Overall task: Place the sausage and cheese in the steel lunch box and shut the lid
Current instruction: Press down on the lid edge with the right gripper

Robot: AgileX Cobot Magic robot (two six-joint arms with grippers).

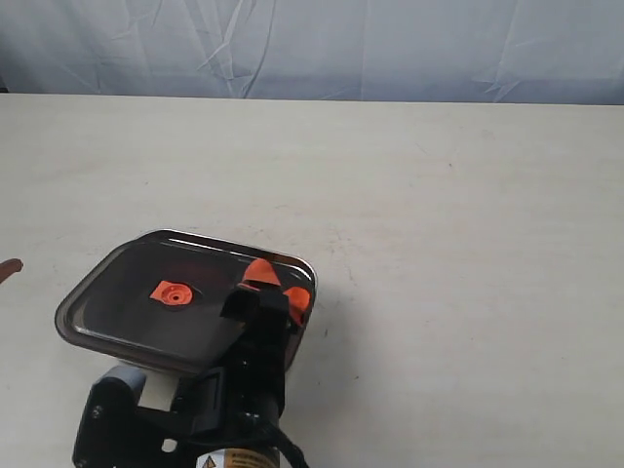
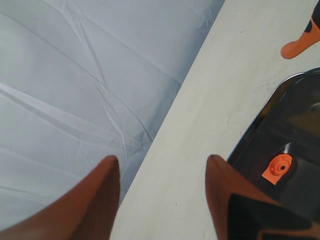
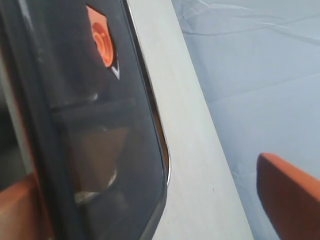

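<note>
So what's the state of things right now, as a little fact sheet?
box: steel lunch box on the table
lid: dark lid lying on the box, orange valve in its middle
contents: too dim to tell through the lid
right hand: right hand open, at the lid's right end
left hand: left hand open, empty, off to the box's left

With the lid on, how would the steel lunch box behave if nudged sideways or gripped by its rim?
Probably slides rather than tips: the steel lunch box sits low and flat on the table. Its shiny rounded rim looks slippery to pinch. The lid looks rigid, unlikely to flex; whether it is pressed shut is unclear.
</note>
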